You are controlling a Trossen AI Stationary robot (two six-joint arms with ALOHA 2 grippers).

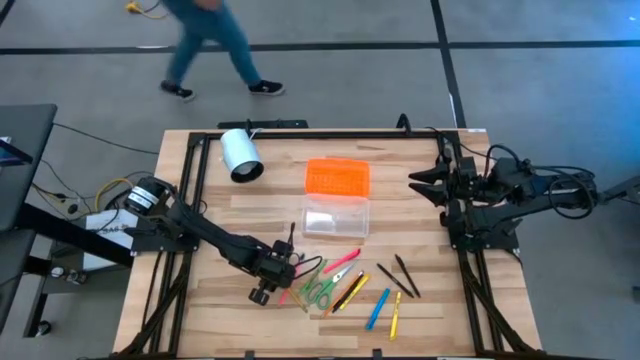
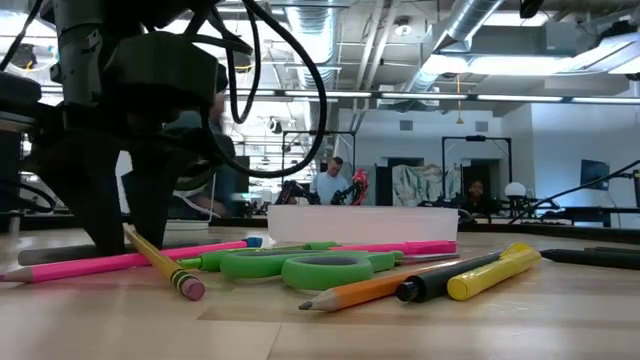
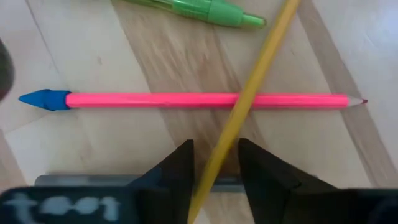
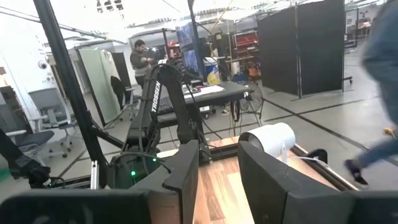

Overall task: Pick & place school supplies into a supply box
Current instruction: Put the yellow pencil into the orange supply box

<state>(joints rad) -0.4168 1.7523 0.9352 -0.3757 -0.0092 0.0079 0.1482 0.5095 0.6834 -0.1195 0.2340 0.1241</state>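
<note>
The school supplies lie scattered on the near part of the table: green-handled scissors [image 1: 317, 288], pink, orange, blue, yellow and dark pens. My left gripper [image 3: 216, 146] points down into the left end of this pile [image 1: 290, 272], open. Its fingers stand on either side of a yellow pencil [image 3: 249, 93]. That pencil lies across a pink pencil [image 3: 155, 99], with its eraser end [image 2: 190, 288] on the table. The supply box [image 1: 336, 218] stands open mid-table, and its orange lid [image 1: 338, 177] lies just behind it. My right gripper [image 4: 217, 174] waits open, raised at the table's right side [image 1: 415, 183].
A white cylinder [image 1: 240, 155] lies at the far left of the table. A green pen [image 3: 199, 9] lies just beyond the pink pencil. Black frame rails run along the table's left, right and far edges. A person [image 1: 215, 45] walks on the floor beyond the far edge.
</note>
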